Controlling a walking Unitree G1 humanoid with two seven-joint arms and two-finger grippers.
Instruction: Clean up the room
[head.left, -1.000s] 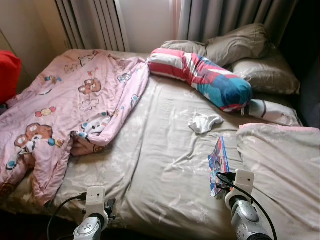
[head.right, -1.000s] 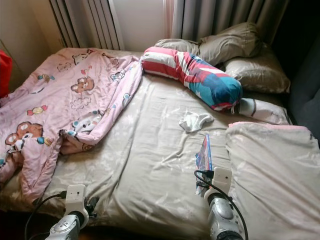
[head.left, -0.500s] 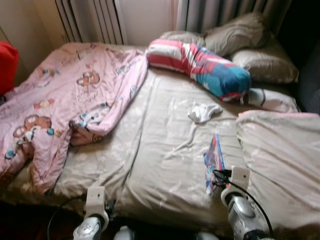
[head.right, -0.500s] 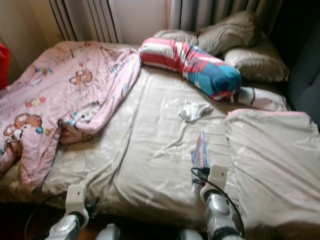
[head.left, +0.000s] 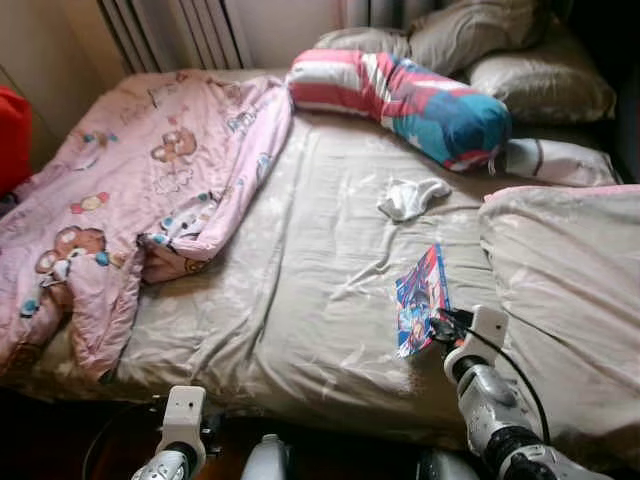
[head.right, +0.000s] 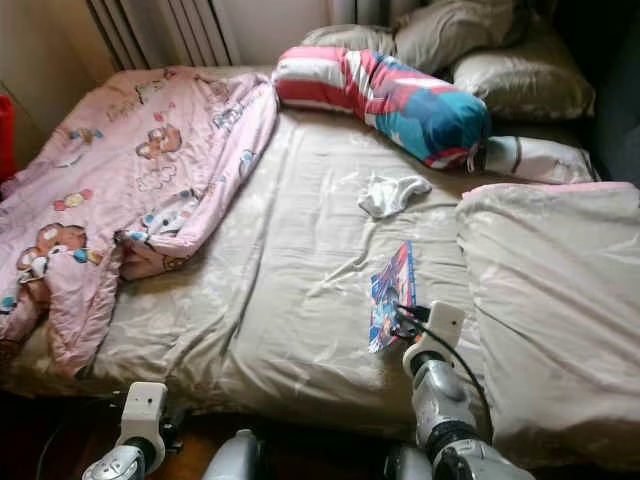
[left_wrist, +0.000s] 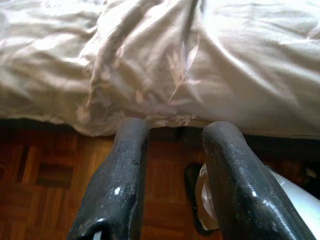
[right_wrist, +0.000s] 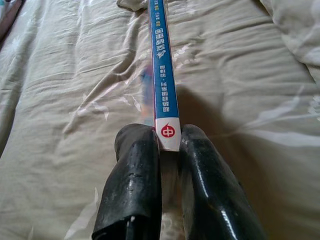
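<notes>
A thin colourful book is raised off the beige bed sheet, tilted so its cover shows. My right gripper is shut on the lower end of its blue spine, above the bed's front right part. A crumpled white cloth lies on the sheet beyond the book. My left gripper is open with nothing between its fingers. It hangs low at the bed's front edge, over the wooden floor.
A pink bear-print blanket covers the bed's left side and spills over its edge. A striped bolster and beige pillows lie at the head. A beige duvet is heaped at the right. A red object stands far left.
The camera has moved, so the bed sits higher in view. The book stays in my right gripper but now shows more of its cover.
</notes>
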